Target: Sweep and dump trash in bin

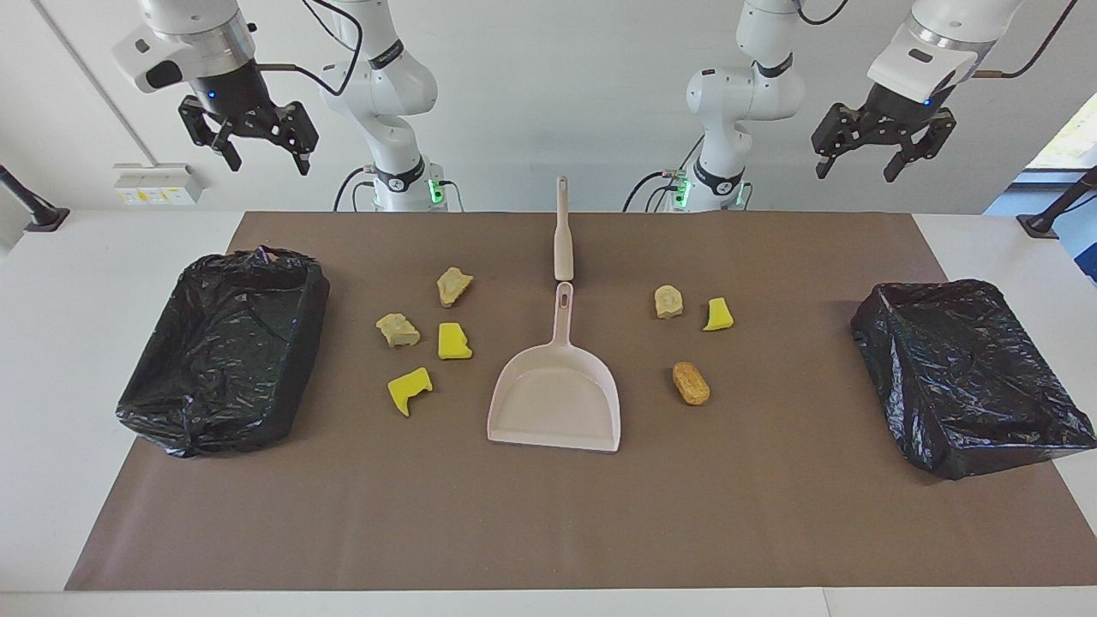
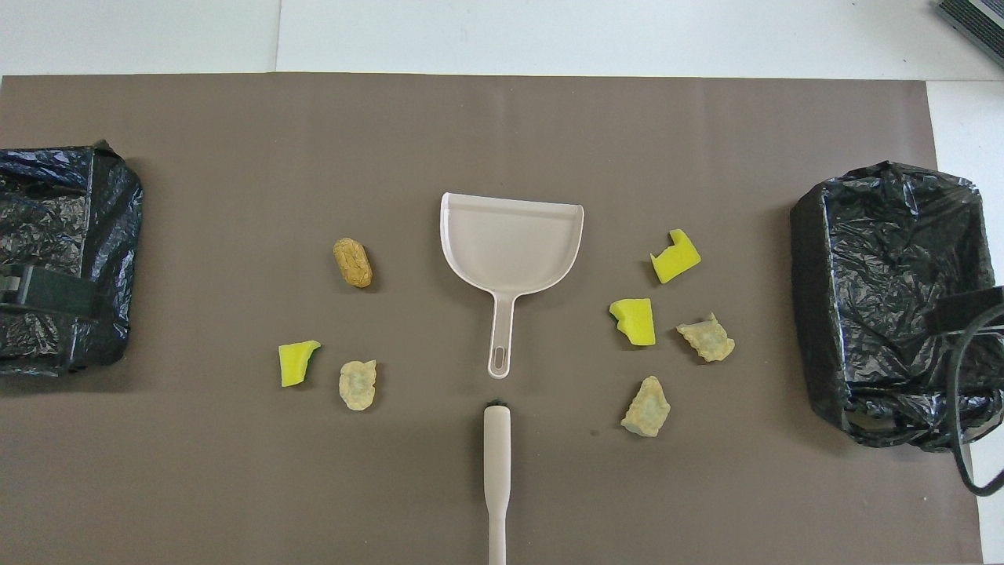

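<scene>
Trash scraps lie on the brown mat on both sides of a pale pink dustpan (image 1: 555,398) (image 2: 510,239). Toward the right arm's end are two yellow sponge bits (image 1: 453,341) (image 1: 409,390) and two beige chunks (image 1: 453,285) (image 1: 398,330). Toward the left arm's end are a beige chunk (image 1: 668,301), a yellow bit (image 1: 718,314) and an orange-brown oval (image 1: 691,383) (image 2: 352,262). A beige brush (image 1: 563,231) (image 2: 496,471) lies in line with the dustpan's handle, nearer to the robots. My right gripper (image 1: 267,163) and left gripper (image 1: 857,171) hang open and empty, high above the table's ends.
Two bins lined with black bags stand on the mat, one at the right arm's end (image 1: 214,428) (image 2: 816,314) and one at the left arm's end (image 1: 986,446) (image 2: 118,259). White tabletop (image 1: 51,343) surrounds the mat.
</scene>
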